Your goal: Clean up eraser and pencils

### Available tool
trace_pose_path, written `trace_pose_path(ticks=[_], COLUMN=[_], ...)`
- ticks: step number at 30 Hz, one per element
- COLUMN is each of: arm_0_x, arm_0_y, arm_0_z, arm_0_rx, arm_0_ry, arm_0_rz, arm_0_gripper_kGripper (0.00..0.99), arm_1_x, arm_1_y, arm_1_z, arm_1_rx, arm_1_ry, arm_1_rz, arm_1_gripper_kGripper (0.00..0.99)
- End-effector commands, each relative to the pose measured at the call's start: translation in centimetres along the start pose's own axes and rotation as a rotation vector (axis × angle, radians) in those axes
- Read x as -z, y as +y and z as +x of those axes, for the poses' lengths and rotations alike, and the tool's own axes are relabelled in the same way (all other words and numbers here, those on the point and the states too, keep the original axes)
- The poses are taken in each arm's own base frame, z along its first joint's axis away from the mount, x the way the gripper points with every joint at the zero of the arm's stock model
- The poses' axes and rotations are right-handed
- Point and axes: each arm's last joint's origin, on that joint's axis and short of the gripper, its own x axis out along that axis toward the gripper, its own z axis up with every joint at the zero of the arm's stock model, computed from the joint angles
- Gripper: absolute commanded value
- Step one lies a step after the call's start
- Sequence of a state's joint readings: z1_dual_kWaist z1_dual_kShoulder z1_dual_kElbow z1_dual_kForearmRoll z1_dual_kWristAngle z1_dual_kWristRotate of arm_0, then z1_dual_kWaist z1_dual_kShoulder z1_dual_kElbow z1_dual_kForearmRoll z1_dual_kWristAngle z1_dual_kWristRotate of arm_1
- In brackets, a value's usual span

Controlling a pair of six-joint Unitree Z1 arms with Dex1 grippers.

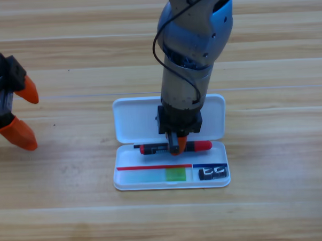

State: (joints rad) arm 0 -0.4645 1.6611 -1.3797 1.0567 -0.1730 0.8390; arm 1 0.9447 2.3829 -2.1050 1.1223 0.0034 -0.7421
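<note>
The red pencil (202, 146) with its black middle band lies crosswise at the back edge of the white case's tray (120, 184), just in front of the hinge. My right gripper (178, 144) points down from above and is shut on its middle. In the tray's front compartment lies the light green pencil (175, 175), pale cyan end to the left. The small black eraser (213, 173) sits in the front right compartment. My left gripper (20, 112) waits open at the picture's left edge, holding nothing.
The case's open lid (134, 119) lies flat behind the tray, partly covered by the right arm. Wooden table (282, 211) surrounds the case on all sides.
</note>
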Motion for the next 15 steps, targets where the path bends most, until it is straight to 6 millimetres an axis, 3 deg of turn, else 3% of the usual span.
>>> trace_pose_path(ticks=[1, 2, 5, 6, 10, 15], arm_0_x=[0.7, 0.6, 0.7, 0.7, 0.6, 0.4], arm_0_y=[0.1, 0.1, 0.1, 0.1, 0.2, 0.4], arm_0_z=[0.2, 0.1, 0.2, 0.3, 0.5, 0.4], arm_0_rx=[0.005, 0.004, 0.005, 0.006, 0.008, 0.001], arm_0_ry=[-0.004, -0.005, -0.004, -0.003, -0.004, -0.014], arm_0_rz=[-0.012, -0.011, -0.012, -0.012, -0.012, -0.01], arm_0_gripper_kGripper=[0.99, 0.99, 0.99, 0.99, 0.99, 0.99], arm_1_x=[-0.8, -0.8, -0.6, -0.5, 0.1, 2.5], arm_1_y=[1.1, 1.1, 1.3, 1.5, 2.7, 5.7], arm_1_z=[3.0, 2.8, 1.6, 0.8, -3.8, -12.0], arm_1_rx=[-0.055, -0.053, -0.043, -0.038, -0.017, -0.042], arm_1_ry=[0.054, 0.054, 0.051, 0.045, -0.021, -0.192], arm_1_rz=[-0.006, 0.0, 0.029, 0.033, 0.051, 0.083], arm_1_gripper_kGripper=[0.0, 0.038, 0.804, 0.897, 0.973, 0.988])
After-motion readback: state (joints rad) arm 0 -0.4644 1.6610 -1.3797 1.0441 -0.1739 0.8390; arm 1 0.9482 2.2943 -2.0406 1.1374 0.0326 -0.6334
